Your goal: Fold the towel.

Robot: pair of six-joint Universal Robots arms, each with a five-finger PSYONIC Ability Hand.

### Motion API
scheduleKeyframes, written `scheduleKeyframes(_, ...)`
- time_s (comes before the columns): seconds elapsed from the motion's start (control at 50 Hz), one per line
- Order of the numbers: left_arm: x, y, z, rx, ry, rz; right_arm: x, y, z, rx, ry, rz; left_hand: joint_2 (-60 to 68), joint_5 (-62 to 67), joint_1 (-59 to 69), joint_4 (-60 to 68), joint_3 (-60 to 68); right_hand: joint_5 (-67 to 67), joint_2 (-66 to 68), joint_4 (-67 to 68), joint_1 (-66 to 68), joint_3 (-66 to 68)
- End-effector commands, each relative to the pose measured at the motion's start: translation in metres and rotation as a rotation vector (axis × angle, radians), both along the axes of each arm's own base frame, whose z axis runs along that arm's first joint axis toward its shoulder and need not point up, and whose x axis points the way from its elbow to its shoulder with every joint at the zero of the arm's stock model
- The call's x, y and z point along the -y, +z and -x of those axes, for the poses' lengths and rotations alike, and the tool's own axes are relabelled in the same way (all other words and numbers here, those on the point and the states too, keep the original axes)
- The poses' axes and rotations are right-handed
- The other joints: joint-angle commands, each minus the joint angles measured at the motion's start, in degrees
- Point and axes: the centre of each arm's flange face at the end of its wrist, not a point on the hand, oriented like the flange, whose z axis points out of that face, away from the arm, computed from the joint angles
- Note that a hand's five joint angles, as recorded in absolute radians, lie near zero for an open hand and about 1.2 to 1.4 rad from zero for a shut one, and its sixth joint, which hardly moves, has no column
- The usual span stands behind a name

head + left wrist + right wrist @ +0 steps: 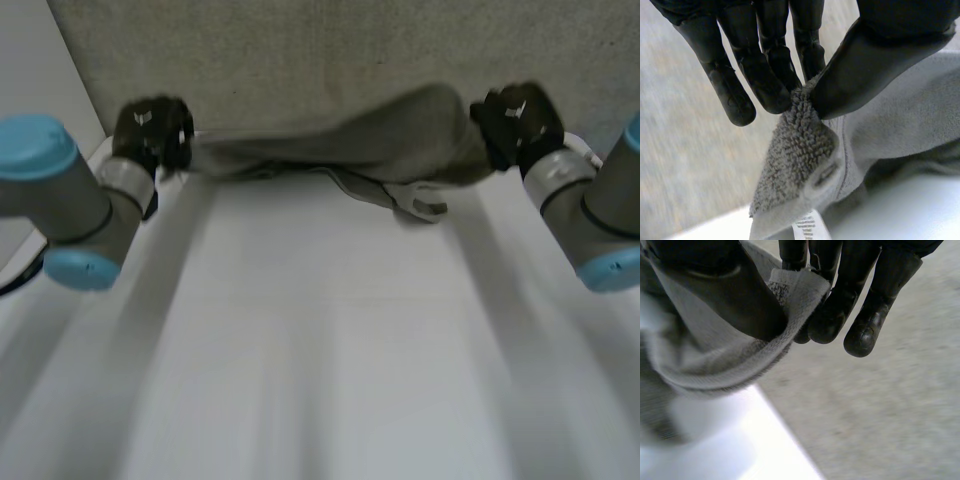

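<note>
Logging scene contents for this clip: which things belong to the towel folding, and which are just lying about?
In the job: towel; left hand and right hand, each pinching a corner.
Not part of it: white table; grey surface beyond it.

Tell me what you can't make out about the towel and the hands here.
Head view: the backs of the left hand and right hand hide their fingers' hold on the towel.
Head view: the towel sags bunched; its layers cannot be counted.
Left wrist view: the label at the pinched corner is cut by the picture's edge, print unreadable.
</note>
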Motion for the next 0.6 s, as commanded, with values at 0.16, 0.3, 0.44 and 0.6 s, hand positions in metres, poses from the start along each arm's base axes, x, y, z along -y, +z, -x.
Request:
scheduleKeyframes(0.16,-0.052,0.003,-0.061,0.089,-0.017,-0.048,-0.049,0.006,0.054,-0.032,0.020,-0.238,5.3,4.5,6.5,2.4,3.3,3.5,4.7,3.6,3.6,3.5)
scheduleKeyframes(0.3,-0.077,0.052,-0.083,0.082,-0.013,0.066,-0.068,0.080,0.086,0.069,0.007,-0.117,5.3,4.5,6.5,2.4,3.3,3.5,4.7,3.6,3.6,3.5)
scheduleKeyframes(0.44,-0.091,0.050,-0.092,0.090,-0.024,0.058,-0.069,0.092,0.097,0.154,0.071,-0.151,5.3,4.5,6.5,2.4,3.3,3.5,4.7,3.6,3.6,3.5)
scheduleKeyframes(0.6,-0.091,0.039,-0.090,0.093,-0.029,0.028,-0.054,0.067,0.097,0.132,0.034,-0.208,5.3,4.5,6.5,2.4,3.3,3.5,4.7,3.6,3.6,3.5)
